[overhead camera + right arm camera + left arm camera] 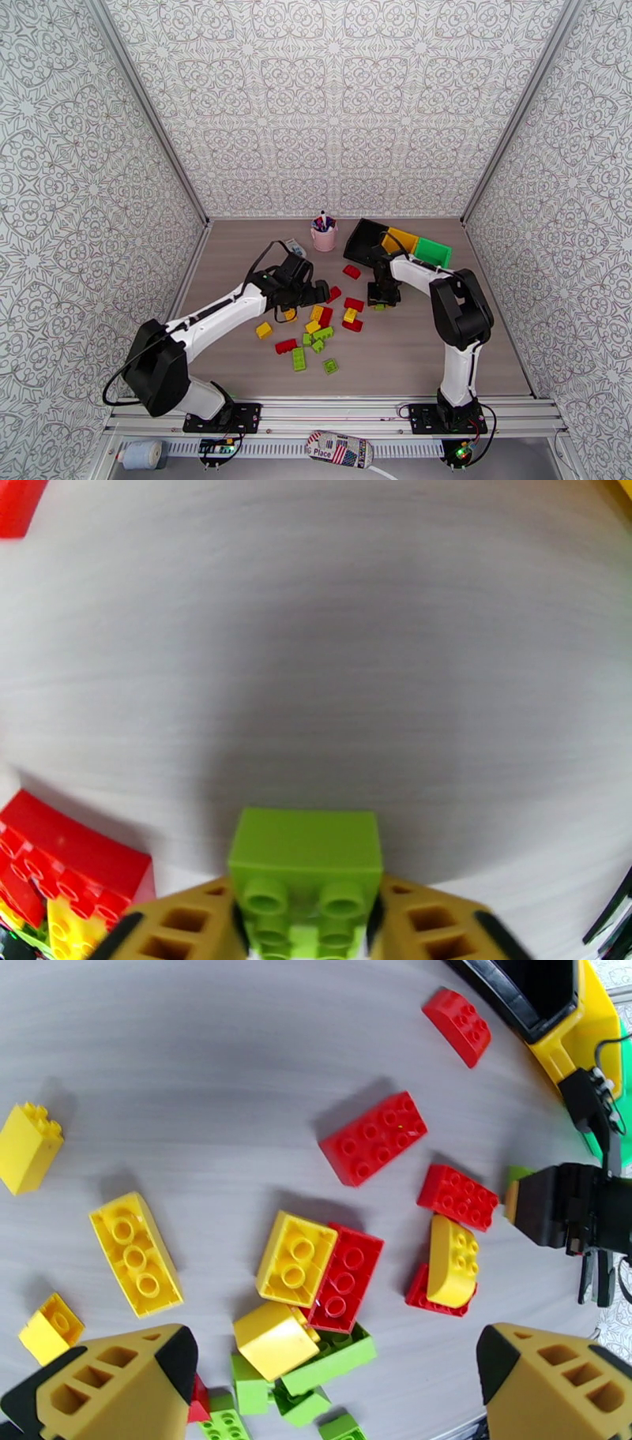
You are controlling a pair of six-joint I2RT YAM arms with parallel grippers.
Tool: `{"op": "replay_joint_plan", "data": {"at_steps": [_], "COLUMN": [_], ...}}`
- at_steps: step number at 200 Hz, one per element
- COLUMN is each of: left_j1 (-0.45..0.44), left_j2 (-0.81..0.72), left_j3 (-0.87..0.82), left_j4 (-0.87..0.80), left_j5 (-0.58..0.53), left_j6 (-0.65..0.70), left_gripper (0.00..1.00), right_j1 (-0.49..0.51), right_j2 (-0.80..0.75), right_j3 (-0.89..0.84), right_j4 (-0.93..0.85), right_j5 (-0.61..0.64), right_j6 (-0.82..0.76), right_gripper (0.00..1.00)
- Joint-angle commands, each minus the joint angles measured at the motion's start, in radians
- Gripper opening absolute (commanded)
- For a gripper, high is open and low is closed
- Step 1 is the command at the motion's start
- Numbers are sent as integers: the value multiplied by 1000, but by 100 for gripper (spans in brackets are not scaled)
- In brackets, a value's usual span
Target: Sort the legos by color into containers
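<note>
Premises present as a robotics test cell in a laboratory, not a domestic or commercial setting. Evidence: a wood-grain table (411,355) closed in on three sides by panels (332,103) covered in a repeating grey ornamental print, with bare aluminium posts (154,118) at the corners. An aluminium rail (332,410) runs along the near edge, and the left arm (213,316) and right arm (458,316) are bolted to it on black plates (229,417) with cabling exposed. Contents are staged props: loose legos (322,332), a row of containers (403,239) and a pink cup (323,237) of pens.
</note>
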Motion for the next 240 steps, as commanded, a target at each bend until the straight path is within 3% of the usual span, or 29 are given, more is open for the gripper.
{"op": "replay_joint_plan", "data": {"at_steps": [1, 46, 93, 153, 186, 219, 240], "left_j1": [9, 9, -28, -105, -136, -145, -139], "left_j2": [52, 236, 461, 685, 679, 630, 586], "left_j3": [86, 295, 618, 1008, 1029, 975, 902], "left_j4": [-16, -20, -44, -119, -119, -128, -116], "left_j5": [36, 133, 300, 404, 390, 330, 288], "left_j6": [64, 129, 217, 271, 301, 311, 299], "left_gripper": [99, 99, 99, 99, 98, 97, 97], "right_j1": [-14, -104, -292, -474, -491, -490, -489], "right_j2": [0, -131, -233, -149, -64, -44, -67], "right_j3": [45, 66, 75, 215, 334, 380, 369], "right_j4": [-10, -28, -39, -81, -133, -158, -160], "right_j5": [-5, -32, -28, 33, 53, 66, 56], "right_j6": [1, 42, 81, 91, 75, 54, 41], "right_gripper": [32, 27, 24, 26, 37, 55, 59]}}
